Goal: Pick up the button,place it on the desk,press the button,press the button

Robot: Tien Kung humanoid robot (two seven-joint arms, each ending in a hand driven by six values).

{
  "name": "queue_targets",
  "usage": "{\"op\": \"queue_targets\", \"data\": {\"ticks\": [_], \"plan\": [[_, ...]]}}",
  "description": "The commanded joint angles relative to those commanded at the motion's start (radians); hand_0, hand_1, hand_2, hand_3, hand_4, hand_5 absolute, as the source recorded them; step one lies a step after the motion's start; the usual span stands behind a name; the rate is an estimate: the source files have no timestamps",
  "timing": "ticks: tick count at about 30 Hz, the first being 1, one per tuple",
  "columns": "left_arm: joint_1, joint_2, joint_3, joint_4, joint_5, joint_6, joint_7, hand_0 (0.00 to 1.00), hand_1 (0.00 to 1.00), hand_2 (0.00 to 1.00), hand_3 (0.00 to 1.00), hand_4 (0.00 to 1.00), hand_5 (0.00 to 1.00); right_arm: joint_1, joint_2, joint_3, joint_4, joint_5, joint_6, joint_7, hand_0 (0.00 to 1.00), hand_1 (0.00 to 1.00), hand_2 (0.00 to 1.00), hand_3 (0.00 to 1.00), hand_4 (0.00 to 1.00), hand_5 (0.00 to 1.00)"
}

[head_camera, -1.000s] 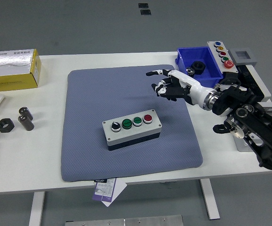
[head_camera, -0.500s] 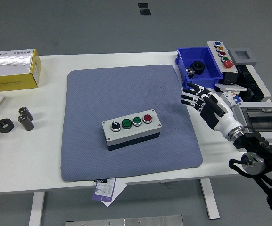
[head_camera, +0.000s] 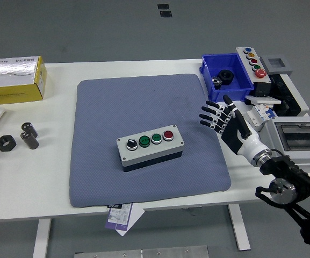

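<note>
Resting on the grey mat (head_camera: 144,107) on the white surface (head_camera: 58,188), the button box (head_camera: 151,146) is seen untouched; the right hand (head_camera: 227,122) is held beside it, fingers (head_camera: 208,114) spread, gripping nothing

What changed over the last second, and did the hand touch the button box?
The right robot hand pulled back from over the mat's far right part toward the near right edge, then edged slightly left, fingers spread, holding nothing. The button box stayed put, untouched, as did the blue bin.
</note>
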Motion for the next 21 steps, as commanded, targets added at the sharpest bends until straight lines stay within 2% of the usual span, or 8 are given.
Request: {"op": "queue_targets", "data": {"ticks": [1,21], "plan": [[0.000,0.001,0.001,0.000,0.000,0.000,0.000,0.637,0.584,0.634,0.750,0.812,0.213,0.000,-0.001,0.003,0.002,0.002,0.001,0.000,0.813,0.766,0.803,0.831,0.992,0.677],[0.011,-0.003,0.001,0.002,-0.008,0.000,-0.001,0.637,0.584,0.634,0.748,0.808,0.208,-0.009,0.003,0.022,0.008,0.011,0.016,-0.007,0.817,0.778,0.824,0.859,0.998,0.675]]}}
